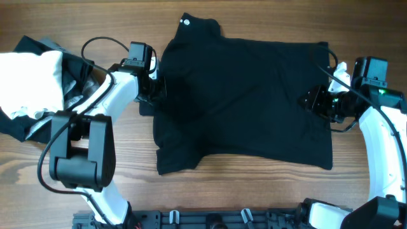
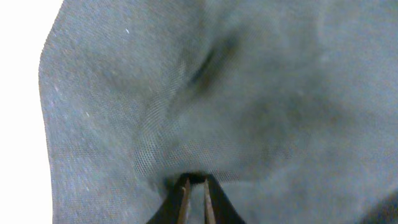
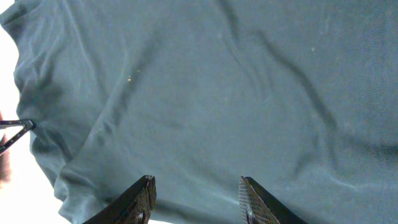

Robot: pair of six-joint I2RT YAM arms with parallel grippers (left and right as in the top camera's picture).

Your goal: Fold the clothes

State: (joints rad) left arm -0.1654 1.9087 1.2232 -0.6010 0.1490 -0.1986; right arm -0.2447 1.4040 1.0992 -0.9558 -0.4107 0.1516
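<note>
On the brown wooden table (image 1: 254, 191), the large black fabric garment (image 1: 241, 102) lies spread flat across the middle, its nearest hem towards 6 o'clock and one corner jutting out at about 7 o'clock. A few shallow creases run over the cloth in the right wrist view.

At the garment's 9 o'clock edge, the left gripper (image 1: 156, 86) is pinched tight on the fabric. In its wrist view the two dark fingers (image 2: 185, 202) stand almost together, and the weave puckers into a small fold where they bite.

At the 3 o'clock edge, the right gripper (image 1: 316, 100) sits over the cloth with its jaws held apart. Its fingers (image 3: 140, 202) frame a flat stretch of fabric and nothing is clamped between them; whether the tips touch the cloth cannot be told.

Further out at the table's 9 o'clock side, beyond the left arm, lies a heap of white and black fabric pieces (image 1: 28, 79), apart from the spread garment.

At the far edge, near 11 o'clock, a small round white mark (image 1: 186, 22) shows on the garment
</note>
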